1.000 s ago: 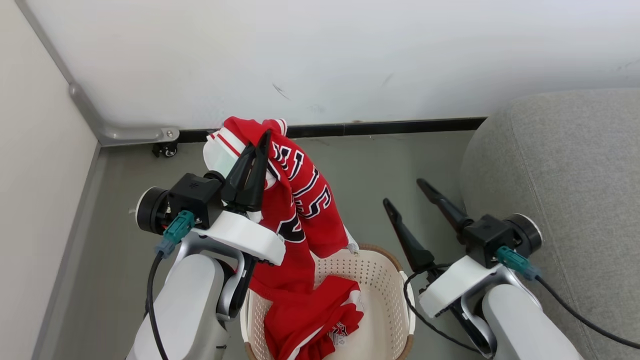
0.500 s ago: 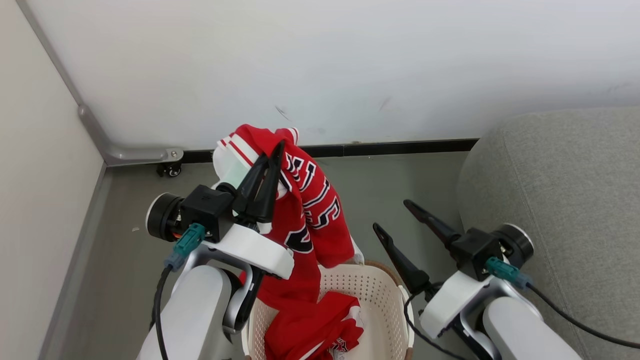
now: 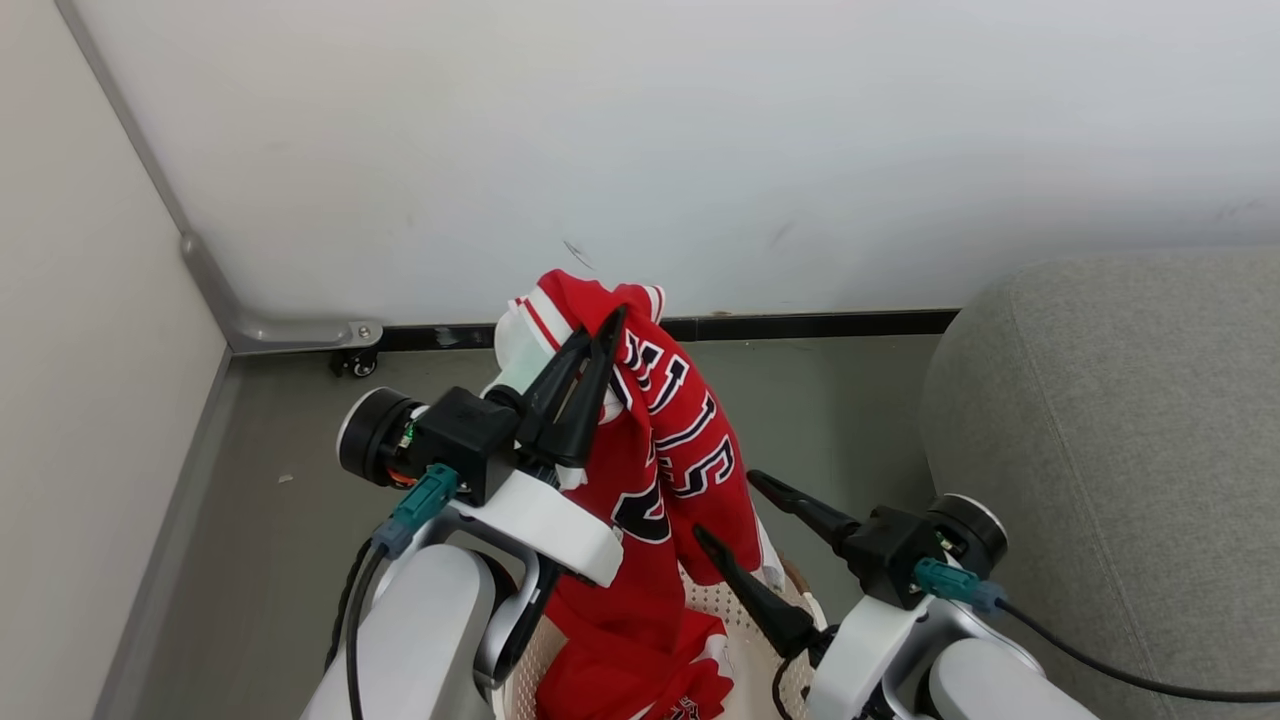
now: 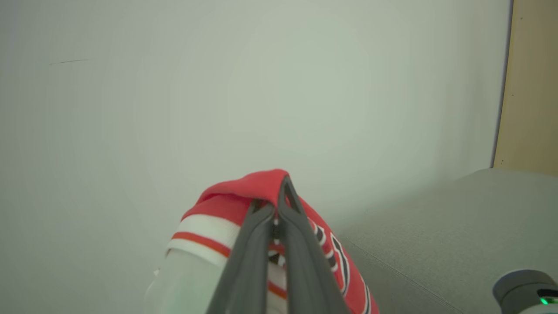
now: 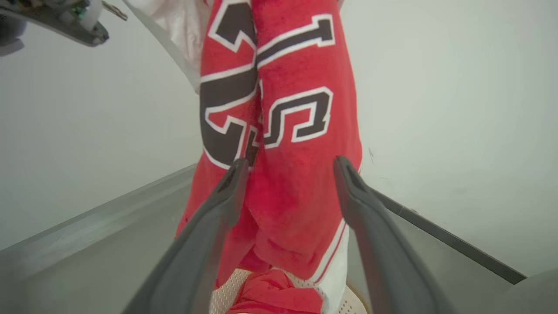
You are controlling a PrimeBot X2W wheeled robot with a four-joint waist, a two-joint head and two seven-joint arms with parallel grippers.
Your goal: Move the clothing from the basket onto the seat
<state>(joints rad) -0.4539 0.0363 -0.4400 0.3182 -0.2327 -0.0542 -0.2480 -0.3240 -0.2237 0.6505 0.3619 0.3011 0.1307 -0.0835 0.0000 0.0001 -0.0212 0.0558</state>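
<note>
My left gripper [image 3: 608,322] is shut on a red jersey [image 3: 680,450] with black-and-white lettering and holds it up, so that it hangs over the cream basket [image 3: 792,672]. In the left wrist view the shut gripper [image 4: 279,201] pinches the jersey's [image 4: 244,192] red fold. More red fabric [image 5: 274,296] lies inside the basket [image 5: 223,296]. My right gripper [image 3: 728,507] is open beside the hanging jersey's lower part. In the right wrist view its spread gripper [image 5: 291,162] frames the jersey [image 5: 283,109], and I cannot tell whether it touches. The grey seat [image 3: 1100,400] is at the right.
A white wall stands close behind, with a black skirting strip [image 3: 820,324] along the grey floor [image 3: 290,520]. A metal corner bracket and a small caster [image 3: 355,362] sit at the back left. A pale side panel [image 3: 80,350] closes the left.
The camera has shifted. The left gripper has lifted the jersey higher out of the basket and carried it right. The right gripper has swung left, from beside the seat to the hanging cloth.
</note>
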